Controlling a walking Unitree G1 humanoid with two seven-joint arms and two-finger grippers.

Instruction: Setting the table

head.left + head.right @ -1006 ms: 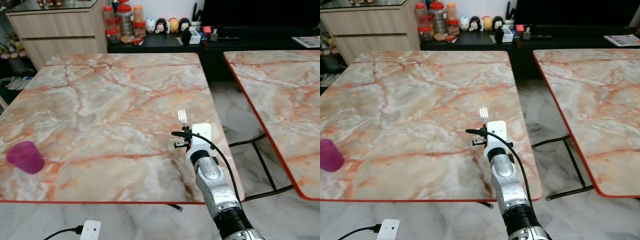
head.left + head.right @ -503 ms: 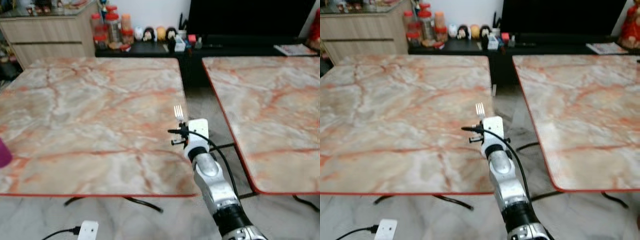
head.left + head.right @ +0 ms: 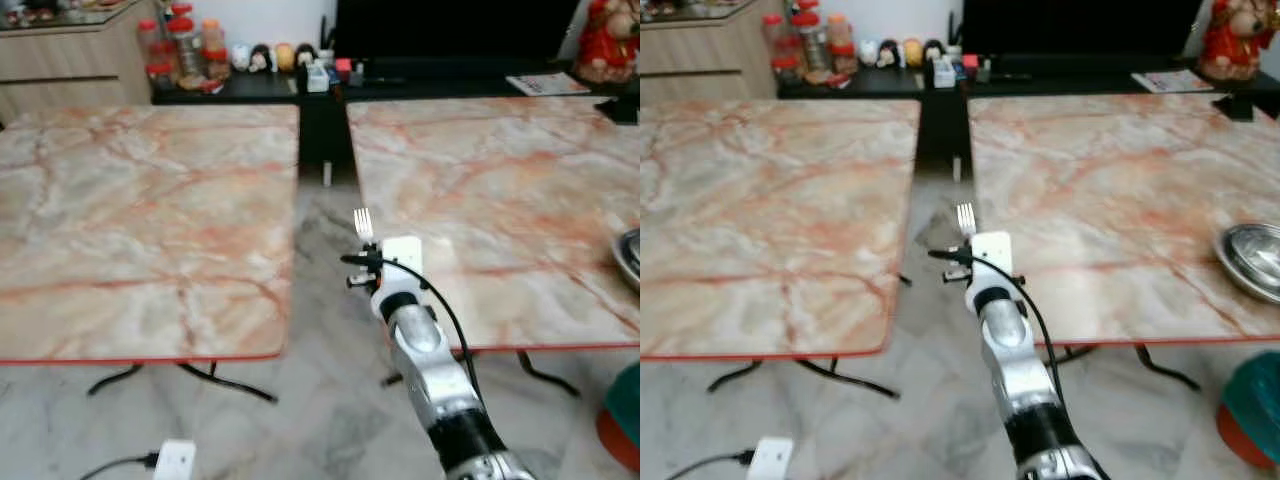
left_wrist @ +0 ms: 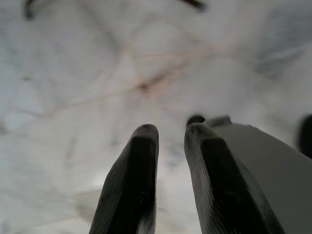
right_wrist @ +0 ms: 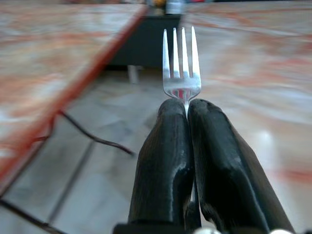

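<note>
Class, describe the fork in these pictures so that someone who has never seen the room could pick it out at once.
Find the two marble-patterned tables with red edges; in front of the gap between them rises the robot's silver right arm. The right gripper is clamped on the fork, tines pointing up. It is the shiny four-tined piece of metal above the black fingers.

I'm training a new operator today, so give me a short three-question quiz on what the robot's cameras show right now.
1. True or false: the right pincer is shut on the silver metal fork, tines pointing away from the wrist.
2. Which marble-patterned table carries the shiny metal bowl? A) the left marble table B) the right marble table
3. Fill in: the fork is held over the ____ between the two tables.

Key: 1 true; 2 B; 3 gap. The left pincer hangs idle over the pale floor.
</note>
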